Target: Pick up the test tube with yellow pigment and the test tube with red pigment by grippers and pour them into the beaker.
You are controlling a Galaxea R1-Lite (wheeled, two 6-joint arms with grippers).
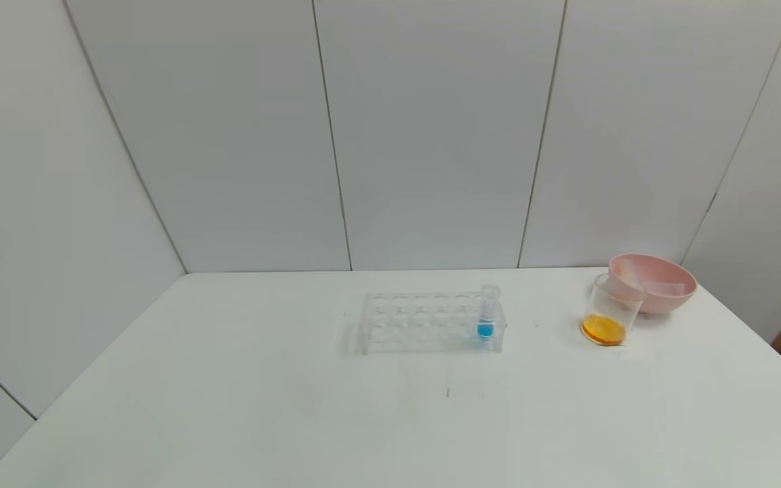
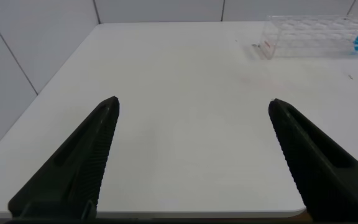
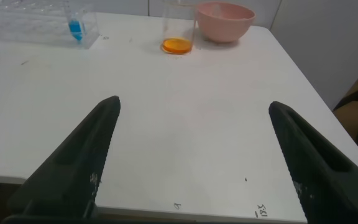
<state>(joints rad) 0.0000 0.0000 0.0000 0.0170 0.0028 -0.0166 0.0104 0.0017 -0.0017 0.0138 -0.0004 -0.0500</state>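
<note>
The white counter [image 1: 241, 407] takes up the lower part of the head view, with grey wall panels [image 1: 431, 135] behind it. Neither arm shows up in the head view, but each wrist camera sees its own tool. The left tool [image 2: 193, 106] hangs over the counter's near left part, fingers [image 2: 86, 155] spread wide with nothing between them, and the rack is off in the distance from there. The right tool [image 3: 193, 106] is the same deal over the near right part, fingers [image 3: 82, 158] wide apart and empty, with the cup and bowl further back. Next comes the pink bowl [image 1: 655, 281] at the far right of the counter; there's something clear lying inside it, which could be tubes, but honestly I can't tell. Then the clear plastic rack [image 1: 424, 322], sitting about mid-counter, has only one tube in it. Right in front of the bowl, on its left side and touching or nearly touching it, stands the beaker [image 1: 611, 308] with a layer of orange liquid [image 1: 604, 330] at the bottom. Smallest is the tube with blue liquid [image 1: 487, 313], upright in the rack's right end. I can't make out the yellow or red tubes anywhere for sure.
</note>
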